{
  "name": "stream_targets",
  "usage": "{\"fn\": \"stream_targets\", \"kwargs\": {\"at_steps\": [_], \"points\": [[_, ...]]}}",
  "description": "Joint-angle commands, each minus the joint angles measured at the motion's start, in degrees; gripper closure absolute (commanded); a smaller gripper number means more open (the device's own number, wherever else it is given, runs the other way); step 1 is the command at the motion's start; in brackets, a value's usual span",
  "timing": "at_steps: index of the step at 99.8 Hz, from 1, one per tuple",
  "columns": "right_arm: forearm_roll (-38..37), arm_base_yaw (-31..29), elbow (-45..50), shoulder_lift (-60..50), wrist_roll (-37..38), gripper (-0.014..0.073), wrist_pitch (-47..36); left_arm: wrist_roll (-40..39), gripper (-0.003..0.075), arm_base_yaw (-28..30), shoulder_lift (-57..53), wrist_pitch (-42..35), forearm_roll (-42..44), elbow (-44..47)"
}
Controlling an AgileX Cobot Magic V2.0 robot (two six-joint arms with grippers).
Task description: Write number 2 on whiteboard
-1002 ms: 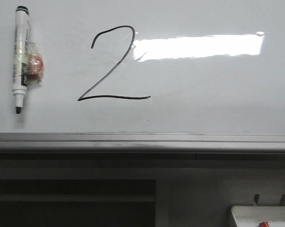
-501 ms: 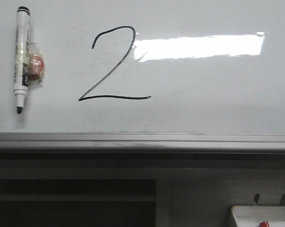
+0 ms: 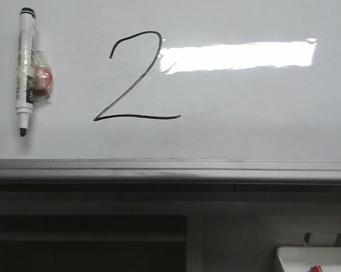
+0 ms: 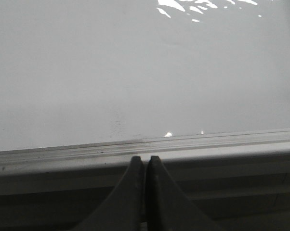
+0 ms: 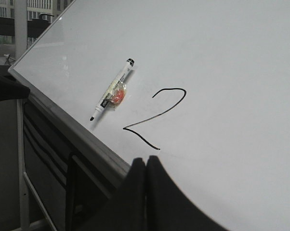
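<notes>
A thin black hand-drawn number 2 (image 3: 133, 79) stands on the glossy whiteboard (image 3: 244, 113), left of a bright reflection. It also shows in the right wrist view (image 5: 157, 115). A white marker (image 3: 25, 71) with a black tip sticks to the board at the far left, with a small red item (image 3: 41, 79) beside it. My left gripper (image 4: 145, 159) is shut and empty, by the board's grey lower frame (image 4: 87, 154). My right gripper (image 5: 146, 160) is shut and empty, just off the board below the digit. Neither gripper shows in the front view.
The board's grey metal frame (image 3: 170, 169) runs across the front view. A small white tray (image 3: 312, 259) with a red item (image 3: 316, 268) sits at the lower right. A dark panel (image 3: 85, 243) lies under the board. A white stand leg (image 5: 20, 183) shows beside the board.
</notes>
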Motion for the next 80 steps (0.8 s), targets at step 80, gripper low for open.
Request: {"fn": "stream_targets", "kwargs": {"at_steps": [80], "points": [[-0.23,0.13,-1.54,1.17,-0.39,0.0654,-3.4,-0.7,0.0741,0.17,-1.51,-3.67,-0.09,0.66]]}}
